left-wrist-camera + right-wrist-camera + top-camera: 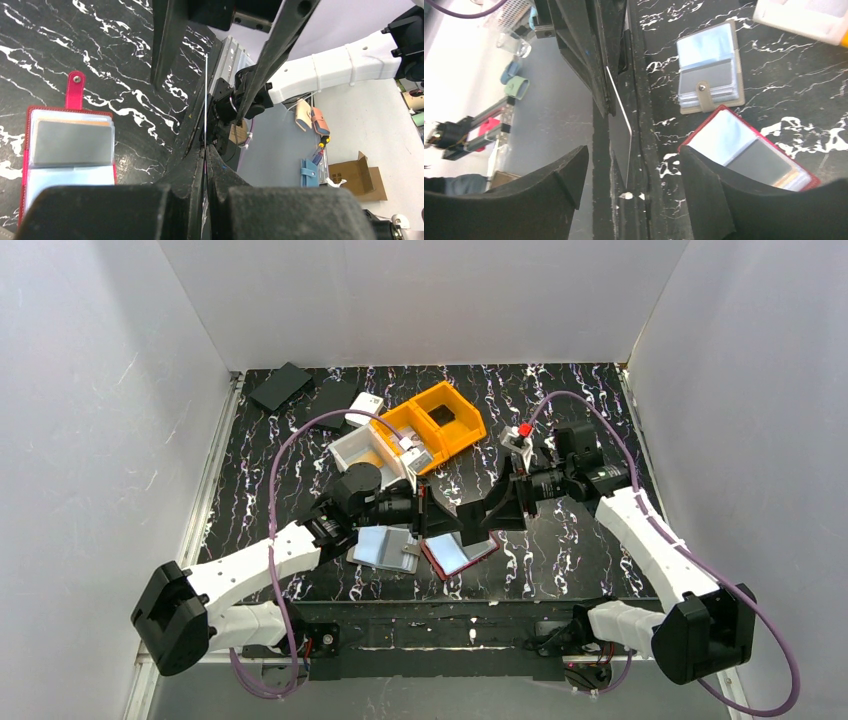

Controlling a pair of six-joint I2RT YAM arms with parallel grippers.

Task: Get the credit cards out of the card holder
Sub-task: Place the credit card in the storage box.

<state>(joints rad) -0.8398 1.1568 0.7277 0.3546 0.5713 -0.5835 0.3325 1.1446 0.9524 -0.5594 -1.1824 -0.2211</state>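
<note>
One credit card (621, 120) is clamped edge-on in the closed left pincer (206, 145), above the open red card holder (460, 555) by the counter's (570, 405) near edge. The right pincer (634, 160) gapes facing it. This looks like a handover, and the right must next close squarely on the card.

bright, even light; soft shadows, little glare.

The right gripper (634, 152) stands wide open, a card (622, 127) between its fingers, pinched by the left gripper (608, 102). Beside lie a red card holder (749, 150), open, and a grey card holder (709, 70).
</note>
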